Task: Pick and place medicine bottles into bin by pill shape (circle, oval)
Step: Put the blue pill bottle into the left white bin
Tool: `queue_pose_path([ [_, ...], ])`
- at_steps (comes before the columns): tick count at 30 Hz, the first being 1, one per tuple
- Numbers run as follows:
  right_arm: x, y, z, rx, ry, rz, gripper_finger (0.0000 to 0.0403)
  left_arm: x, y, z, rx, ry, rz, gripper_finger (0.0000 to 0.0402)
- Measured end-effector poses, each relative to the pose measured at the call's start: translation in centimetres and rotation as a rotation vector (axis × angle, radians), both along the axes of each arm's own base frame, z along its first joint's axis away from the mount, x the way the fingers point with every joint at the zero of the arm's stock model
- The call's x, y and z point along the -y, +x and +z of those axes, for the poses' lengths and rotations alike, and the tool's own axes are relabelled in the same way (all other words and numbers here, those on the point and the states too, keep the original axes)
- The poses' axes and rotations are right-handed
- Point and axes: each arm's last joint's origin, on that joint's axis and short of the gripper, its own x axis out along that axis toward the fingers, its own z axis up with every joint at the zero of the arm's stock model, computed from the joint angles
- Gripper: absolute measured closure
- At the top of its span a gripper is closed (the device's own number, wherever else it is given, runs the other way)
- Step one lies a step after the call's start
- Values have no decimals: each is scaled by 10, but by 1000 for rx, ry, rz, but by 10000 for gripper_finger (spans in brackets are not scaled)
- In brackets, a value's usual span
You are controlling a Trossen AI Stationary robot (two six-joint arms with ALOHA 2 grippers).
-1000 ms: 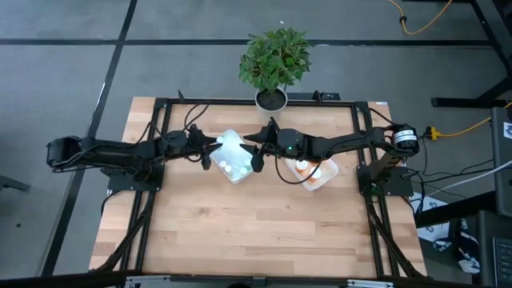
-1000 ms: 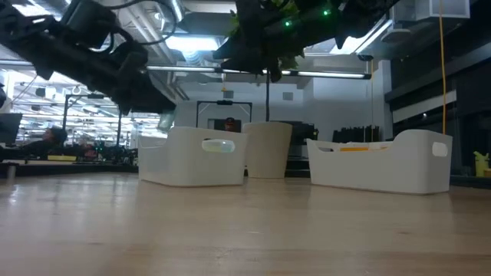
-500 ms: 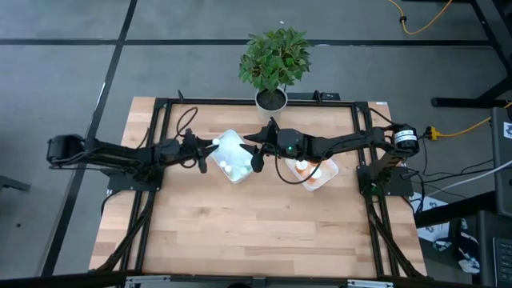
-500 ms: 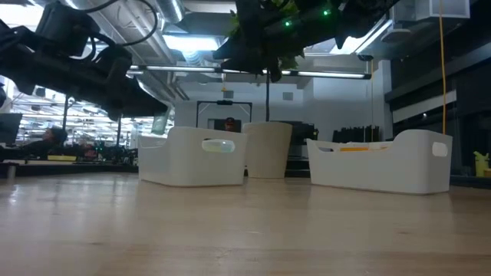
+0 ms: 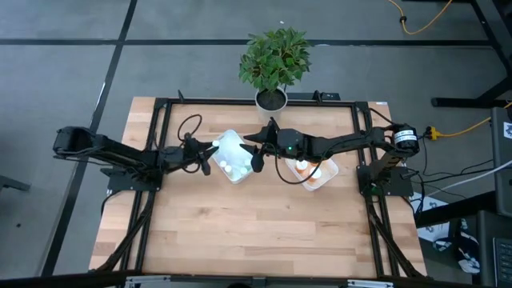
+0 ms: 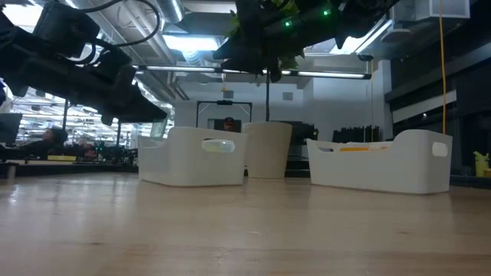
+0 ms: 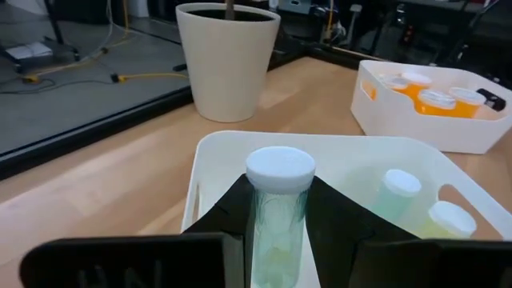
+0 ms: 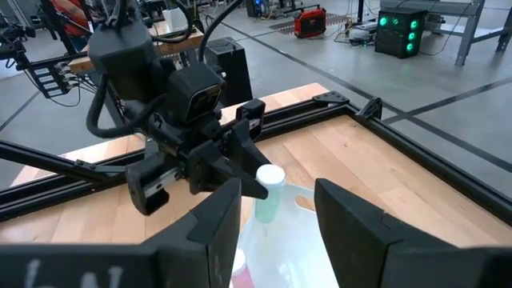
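High view: left gripper point(image 5: 205, 157) sits at the far-left corner of the left bin point(image 5: 232, 156); right gripper point(image 5: 258, 159) hangs over that bin's other side, orange bottles lying in the right bin point(image 5: 314, 172). Left wrist view: fingers point(image 7: 232, 210) clamp a pale teal bottle point(image 7: 277, 214) upright over the bin wall, so carry it further inside before releasing. Right wrist view: right fingers point(image 8: 216, 218) spread apart, empty; keep them clear.

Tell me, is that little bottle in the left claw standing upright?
Upright: the pale teal bottle stands vertical between the left gripper's fingers, white cap on top.
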Motion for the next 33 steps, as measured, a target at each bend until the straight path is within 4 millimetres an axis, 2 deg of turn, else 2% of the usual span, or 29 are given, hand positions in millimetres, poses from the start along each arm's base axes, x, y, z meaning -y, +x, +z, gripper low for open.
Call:
queue_pose_path([
  [19,0,0,-2,-21,1,0,241,12,10,-20,-36,-26,10,328],
  [33,0,0,-2,-27,-17,4,241,14,10,-23,-62,-29,-8,328],
])
